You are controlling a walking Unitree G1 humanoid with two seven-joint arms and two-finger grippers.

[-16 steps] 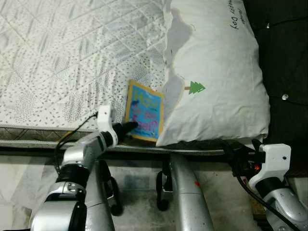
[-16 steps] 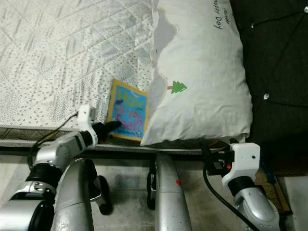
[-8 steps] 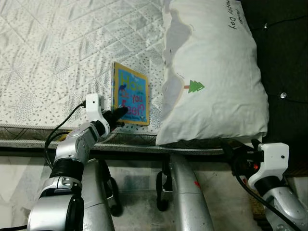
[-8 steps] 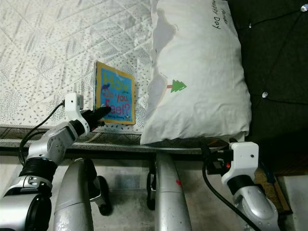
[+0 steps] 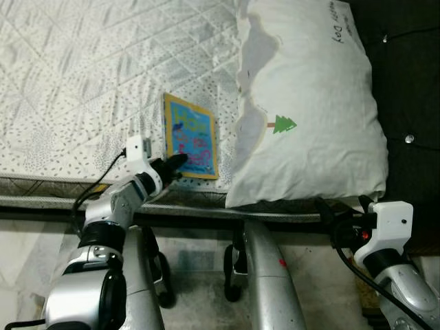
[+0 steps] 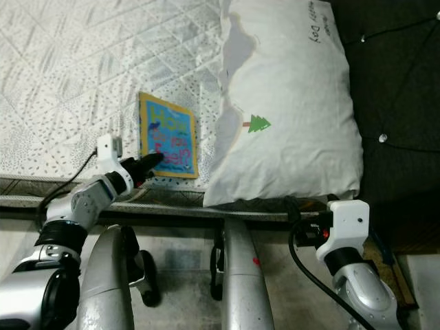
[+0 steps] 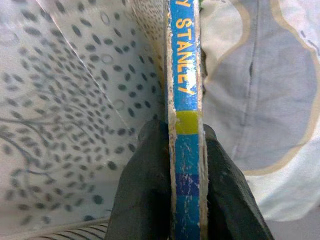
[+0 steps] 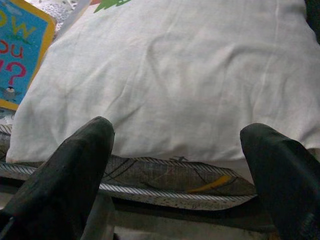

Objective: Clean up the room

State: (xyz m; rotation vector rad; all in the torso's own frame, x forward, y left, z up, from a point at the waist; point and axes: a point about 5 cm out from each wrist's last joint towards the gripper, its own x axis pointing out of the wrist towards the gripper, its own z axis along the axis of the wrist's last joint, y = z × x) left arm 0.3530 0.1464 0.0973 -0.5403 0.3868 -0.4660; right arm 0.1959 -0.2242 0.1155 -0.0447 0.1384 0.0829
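The left claw [image 5: 173, 165] is pinching the blue book [image 5: 190, 137] by its left edge on the bed [image 5: 82, 82], at the pillow's [image 5: 309, 103] 9 o'clock, while the right claw [image 8: 175, 170] hangs wide open, so next up is probably moving the book back toward the pillow.

The bed [image 5: 82, 75] and pillow [image 5: 309, 103] are being lit brightly and evenly from above, with mild glare on the white fabric. The headboard [image 5: 412, 82] at the right is being left in deep shadow. The book's lettering [image 5: 191, 137] is being slightly blurred.
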